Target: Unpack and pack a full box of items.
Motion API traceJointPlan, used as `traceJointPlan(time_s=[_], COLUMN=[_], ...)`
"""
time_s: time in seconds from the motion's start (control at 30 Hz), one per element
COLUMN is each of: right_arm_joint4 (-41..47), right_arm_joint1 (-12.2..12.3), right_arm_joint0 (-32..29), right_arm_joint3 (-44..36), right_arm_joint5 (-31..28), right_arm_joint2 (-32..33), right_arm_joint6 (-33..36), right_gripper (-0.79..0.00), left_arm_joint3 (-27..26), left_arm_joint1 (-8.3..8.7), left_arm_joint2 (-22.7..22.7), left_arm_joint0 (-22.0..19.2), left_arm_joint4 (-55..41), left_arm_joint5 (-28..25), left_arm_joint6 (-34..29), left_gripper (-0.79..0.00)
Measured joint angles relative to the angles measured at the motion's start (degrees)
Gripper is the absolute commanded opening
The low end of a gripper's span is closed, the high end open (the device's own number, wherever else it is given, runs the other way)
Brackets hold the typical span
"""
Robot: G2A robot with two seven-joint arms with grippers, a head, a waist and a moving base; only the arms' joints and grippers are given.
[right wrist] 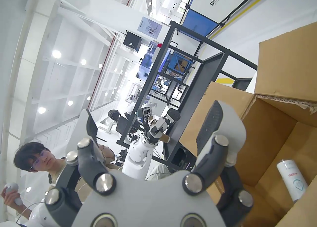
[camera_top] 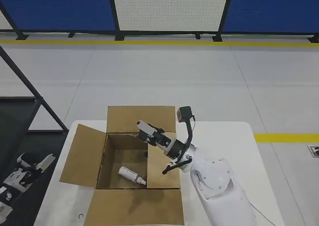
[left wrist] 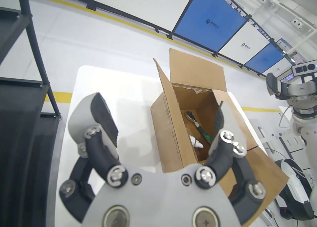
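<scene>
Top view: cardboard box (camera_top: 139, 118) sits open on the white table (camera_top: 232, 147), flaps folded out. White bottle (camera_top: 131, 174) lies on its side on the box floor, toward the near right corner. Right gripper (camera_top: 144, 131) hangs over the far right part of the opening and touches nothing. Its finger gap is hard to judge from above. Left gripper (camera_top: 35, 163) is off the table's left edge, well apart from the box, near the black rack (camera_top: 18, 72).

Left wrist view: settles the left gripper, whose fingers (left wrist: 104, 121) are spread wide with nothing between them. The box is seen from its left side, with the table bare between it and the gripper. This angle looks into the box. The bottle's capped end lies just beside a dark tool (left wrist: 198, 125) with a metal head and a green band, which runs along the floor by the right wall. Cannot tell whether the two touch.

Right wrist view: settles the right gripper, whose fingers (right wrist: 210, 126) are also wide apart and empty. One finger is in front of the box's left flap. The bottle lies inside on the floor, apart from both fingers, its printed side up.
</scene>
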Motion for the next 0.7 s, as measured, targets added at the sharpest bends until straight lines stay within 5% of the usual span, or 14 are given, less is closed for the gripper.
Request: traceJointPlan(time_s=[0.7], right_arm_joint4=[0.0], right_arm_joint1=[0.0], right_arm_joint0=[0.0], right_arm_joint3=[0.0], right_arm_joint5=[0.0], right_arm_joint2=[0.0], right_arm_joint6=[0.0], right_gripper=[0.0], left_arm_joint3=[-3.61], left_arm_joint1=[0.03], left_arm_joint2=[7.89], left_arm_joint0=[-3.17], left_arm_joint4=[-1.86], left_arm_joint5=[0.13], left_arm_joint6=[1.63], left_gripper=[0.0])
